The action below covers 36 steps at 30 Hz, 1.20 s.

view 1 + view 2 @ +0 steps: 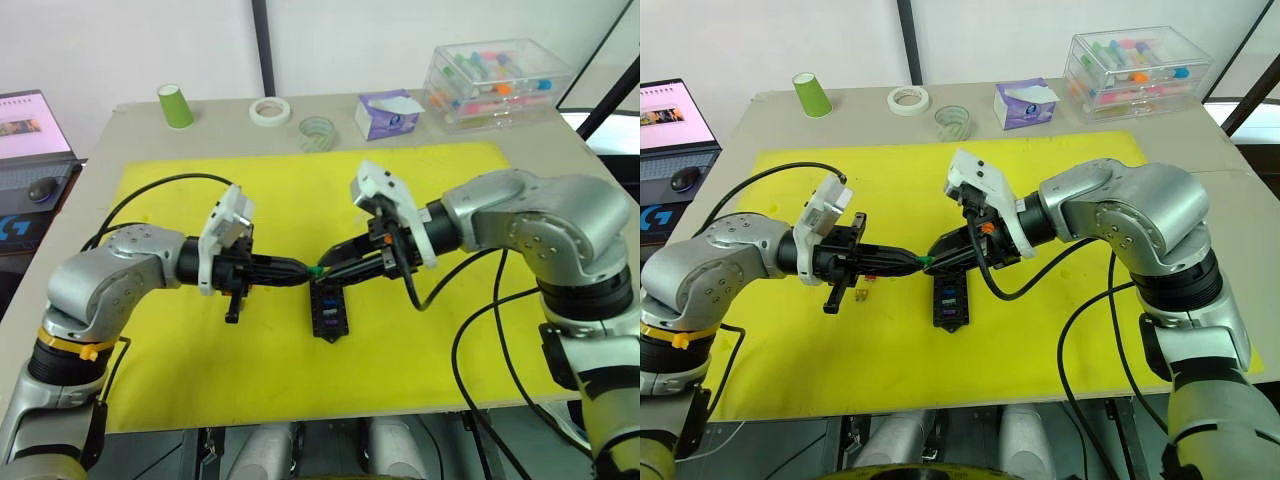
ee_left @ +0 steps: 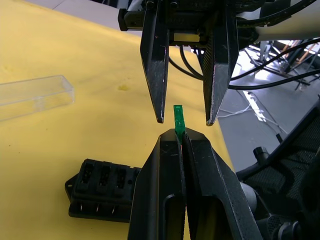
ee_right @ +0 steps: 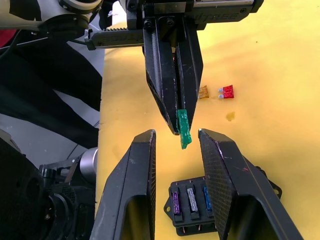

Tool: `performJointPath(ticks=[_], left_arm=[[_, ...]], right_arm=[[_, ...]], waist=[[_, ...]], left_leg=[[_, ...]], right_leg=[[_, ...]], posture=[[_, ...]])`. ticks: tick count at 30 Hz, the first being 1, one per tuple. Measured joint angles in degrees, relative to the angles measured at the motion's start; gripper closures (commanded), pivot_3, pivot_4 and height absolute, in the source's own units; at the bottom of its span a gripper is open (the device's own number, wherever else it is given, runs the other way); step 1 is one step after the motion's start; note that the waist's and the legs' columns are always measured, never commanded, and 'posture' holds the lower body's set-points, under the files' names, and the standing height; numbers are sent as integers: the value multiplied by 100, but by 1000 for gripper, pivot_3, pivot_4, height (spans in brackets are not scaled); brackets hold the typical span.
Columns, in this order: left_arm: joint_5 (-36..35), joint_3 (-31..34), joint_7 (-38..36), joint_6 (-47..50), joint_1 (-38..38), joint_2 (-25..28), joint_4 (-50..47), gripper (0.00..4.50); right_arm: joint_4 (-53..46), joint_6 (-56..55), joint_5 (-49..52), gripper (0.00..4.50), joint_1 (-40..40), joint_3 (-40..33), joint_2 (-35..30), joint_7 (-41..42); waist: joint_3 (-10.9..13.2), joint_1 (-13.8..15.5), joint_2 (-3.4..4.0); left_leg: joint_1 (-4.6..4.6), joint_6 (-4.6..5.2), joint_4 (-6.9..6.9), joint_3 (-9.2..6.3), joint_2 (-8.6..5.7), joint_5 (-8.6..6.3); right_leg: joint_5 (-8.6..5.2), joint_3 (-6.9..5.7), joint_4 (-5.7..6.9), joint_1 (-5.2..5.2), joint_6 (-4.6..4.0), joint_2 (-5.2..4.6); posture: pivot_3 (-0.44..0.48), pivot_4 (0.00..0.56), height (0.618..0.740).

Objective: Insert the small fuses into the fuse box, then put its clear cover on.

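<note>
1. Green fuse [image 3: 184, 128] sits pinched in my left fingers [image 2: 181, 137], which are pressed tight together on it, up in the air above the black fuse box [image 1: 328, 312].
2. My right fingers [image 3: 176, 139] are spread apart, one on each side of the green fuse, not touching it yet.
3. I think this is a hand-over. Next my right fingers should close on the fuse, then my left ones should let go.
4. The fuse box lies on the yellow mat [image 1: 420, 350], just under both hands, with purple, grey and blue fuses already in it.
5. A red fuse [image 3: 227, 92] and an orange fuse [image 3: 203, 92] wait on the mat near my left arm.
6. The clear cover [image 2: 34, 96] lies on the mat.
7. The mat has lots of open room. The counter edge [image 1: 300, 410] is well away from the box.
</note>
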Motion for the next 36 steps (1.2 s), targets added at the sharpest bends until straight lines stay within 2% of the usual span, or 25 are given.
performJointPath(ticks=[9,11,14,24,28,31,36], left_arm=[[20,-10,-2,-41,2,5,2,4500],[22,-12,-2,-44,2,5,2,4500],[24,-20,-14,-60,4,5,1,4500],[30,-50,33,-95,8,6,3,4500],[449,-413,118,-117,38,275,67,3496],[1023,-699,108,-476,206,425,286,2466],[1796,-1136,57,-1287,363,302,584,622]], right_arm=[[0,-71,2,3149,1,1,-6,1],[0,-84,2,3462,1,4,-7,2],[6,-96,-3,4383,3,9,-17,-2],[13,-141,-22,4450,9,47,-51,-6],[8,-457,-234,4500,9,348,-180,97],[4,-1051,-669,4500,14,714,-511,350],[186,-2190,-1605,4500,122,1457,-697,784]], waist=[[0,-1,0],[0,-2,0],[0,-1,0],[0,-1,0],[0,-7,0],[0,1,0],[0,3,-1]], left_leg=[[0,0,0,0,0,0],[0,0,0,0,0,0],[0,0,0,0,0,0],[0,0,1,0,0,0],[0,0,-1,1,0,0],[0,0,0,2,-1,0],[-1,0,0,4,-1,0]], right_leg=[[0,0,0,0,0,0],[0,0,0,0,0,0],[0,0,0,0,0,0],[0,0,0,0,0,0],[0,0,0,-1,0,1],[0,-2,0,-1,0,0],[0,-3,-1,-1,0,0]], posture=[[0,150,740],[0,150,740],[0,150,740],[0,150,740],[0,150,740],[0,150,740],[0,150,740]])
